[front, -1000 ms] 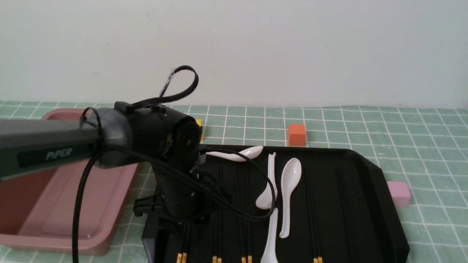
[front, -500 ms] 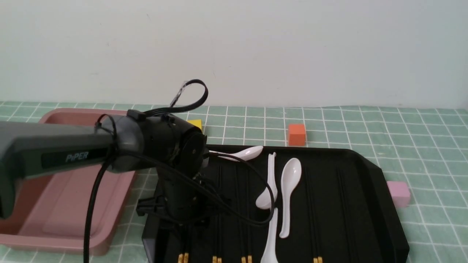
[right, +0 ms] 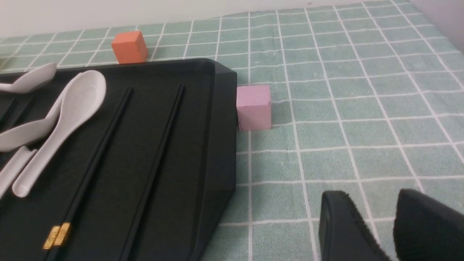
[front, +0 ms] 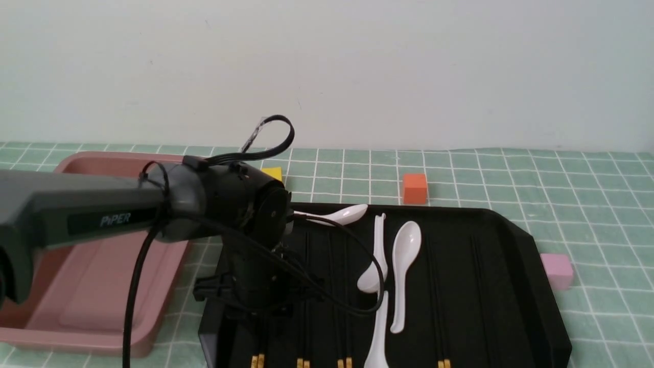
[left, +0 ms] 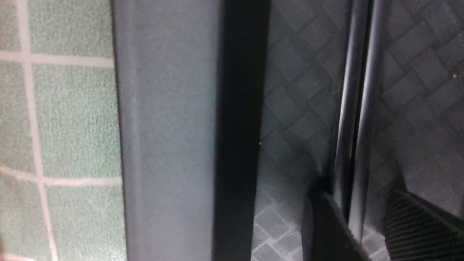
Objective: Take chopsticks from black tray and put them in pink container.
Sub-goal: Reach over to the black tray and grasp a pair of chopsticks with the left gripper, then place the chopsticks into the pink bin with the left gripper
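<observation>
- Here's the left arm [front: 92,209], reaching over the left side of the black tray [front: 460,286], its fingers [left: 420,224] spread open with a pair of black chopsticks [left: 357,152] lying between them.
- That's the leftmost pair, down in the tray, gold ends [front: 257,362] pointing to the near side.
- More chopsticks in there: two pairs just to its right, another beyond the white spoons [front: 406,250], and a dark stick farther right.
- Four spoons in all: one slanting along the far rim, three around the middle, bunched close together.
- Over on the left sits the pink container [front: 97,286], beside the tray, with the arm crossing above it; the floor I can see is bare.
- The right fingers [right: 342,224] are apart, nothing between them, above the bench [right: 362,145] right of the tray.
- Behind the tray, a yellow block [front: 273,174] on the left and an orange block [front: 415,189] nearer the middle; a pale pink cube [front: 557,271] sits off its right side.
- Everything's on a green cloth with white grid lines.
</observation>
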Motion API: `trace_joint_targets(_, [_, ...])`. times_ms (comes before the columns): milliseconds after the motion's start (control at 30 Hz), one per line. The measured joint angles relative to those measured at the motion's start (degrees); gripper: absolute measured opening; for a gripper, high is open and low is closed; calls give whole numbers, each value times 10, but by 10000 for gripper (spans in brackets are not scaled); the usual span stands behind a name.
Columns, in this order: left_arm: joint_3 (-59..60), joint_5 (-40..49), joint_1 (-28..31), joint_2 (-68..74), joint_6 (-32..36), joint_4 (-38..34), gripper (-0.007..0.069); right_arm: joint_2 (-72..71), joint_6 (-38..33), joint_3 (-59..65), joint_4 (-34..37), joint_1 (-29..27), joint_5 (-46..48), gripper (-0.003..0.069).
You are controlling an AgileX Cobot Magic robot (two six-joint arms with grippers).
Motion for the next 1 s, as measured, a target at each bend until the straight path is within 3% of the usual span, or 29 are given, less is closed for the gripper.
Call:
trace_joint_targets(167, [-3, 1, 0, 5, 0, -5, 180, 0, 0, 0, 0, 0, 0, 239])
trace_joint_targets(233, [-5, 2, 0, 5, 1, -7, 107, 0, 0, 0, 0, 0, 0, 239])
trace_joint_targets(433, [2, 4, 0, -34, 1, -5, 111, 0, 0, 0, 0, 0, 0, 239])
trace_joint_targets(667, [3, 32, 7, -214, 1, 28, 111, 0, 0, 0, 0, 0, 0, 239])
trace_joint_targets(833, [3, 64, 106, -293, 13, 52, 111, 0, 0, 0, 0, 0, 0, 239])
trace_joint_targets(933, [5, 91, 227, -297, 72, 50, 111, 0, 0, 0, 0, 0, 0, 239])
trace_joint_targets(1000, [5, 93, 273, -286, 98, 33, 111, 0, 0, 0, 0, 0, 0, 239])
